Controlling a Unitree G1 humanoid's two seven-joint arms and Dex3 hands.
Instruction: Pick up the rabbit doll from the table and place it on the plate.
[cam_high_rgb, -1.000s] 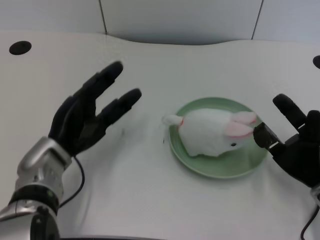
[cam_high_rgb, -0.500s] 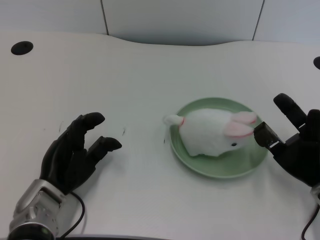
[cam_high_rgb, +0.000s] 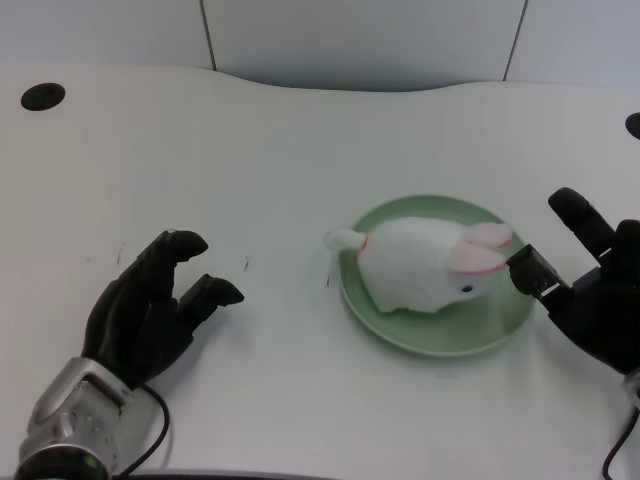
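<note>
Rabbit doll (cam_high_rgb: 425, 265): white plush w/ pink ears, lying on its belly on the plate; body inside the rim, tail end poking over the left edge.
Plate (cam_high_rgb: 420, 340): round, green, right of centre on the white table (cam_high_rgb: 300, 150).
Left hand (cam_high_rgb: 155, 310): empty, fingers apart and half-curled; low at lower left, well apart from plate and doll.
Right hand (cam_high_rgb: 590, 290): idle, just beside the plate's right rim.
Step in hand: judged to be clearing away after the placement; task looks done.
How to do it well: keep the left hand low and away from the plate, no sweep toward the overhanging tail, which could drag the doll off. Leave the right hand where it is, as the rim is close.
Risk: low; soft doll sits stable.
</note>
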